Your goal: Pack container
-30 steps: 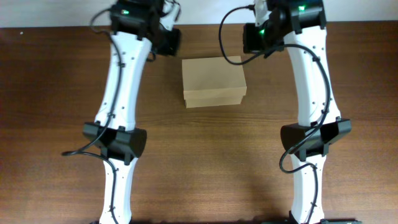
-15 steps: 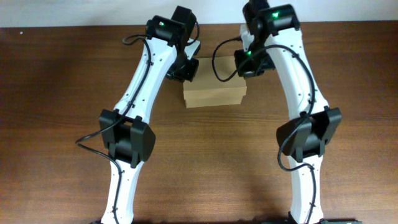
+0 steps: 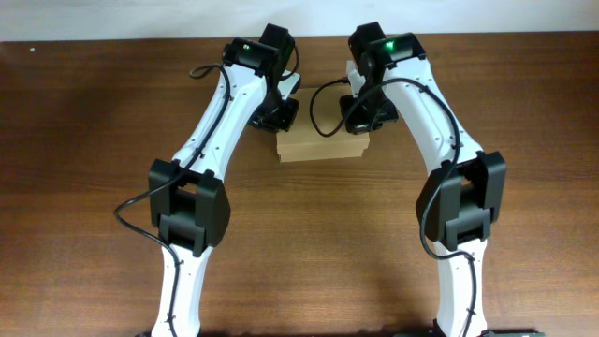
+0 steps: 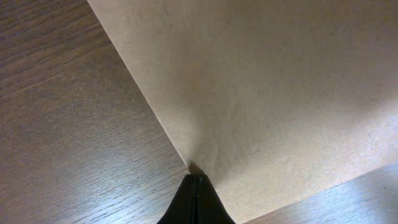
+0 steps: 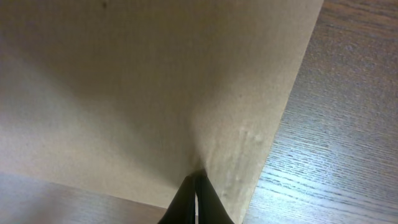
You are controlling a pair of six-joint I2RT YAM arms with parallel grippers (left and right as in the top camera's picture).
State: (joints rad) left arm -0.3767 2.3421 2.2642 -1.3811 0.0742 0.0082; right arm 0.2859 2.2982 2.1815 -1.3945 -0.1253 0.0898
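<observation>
The container [image 3: 320, 145] is a plain tan cardboard box, closed, at the table's far middle. My left gripper [image 3: 281, 110] is over its left top edge, and my right gripper [image 3: 360, 110] is over its right top edge. In the left wrist view the shut black fingertips [image 4: 196, 182] press on the box lid [image 4: 267, 93] near its left edge. In the right wrist view the shut fingertips [image 5: 195, 178] press on the lid [image 5: 149, 81] near its right edge. Neither gripper holds anything.
The dark wooden table [image 3: 84, 168] stretches around the box. A white wall strip [image 3: 94, 19] runs along the far edge. Both arms arch over the table's middle from the near side.
Both arms have swung inward from the far corners. Their grippers now rest on the box's top edges, left and right. The box has not moved.
</observation>
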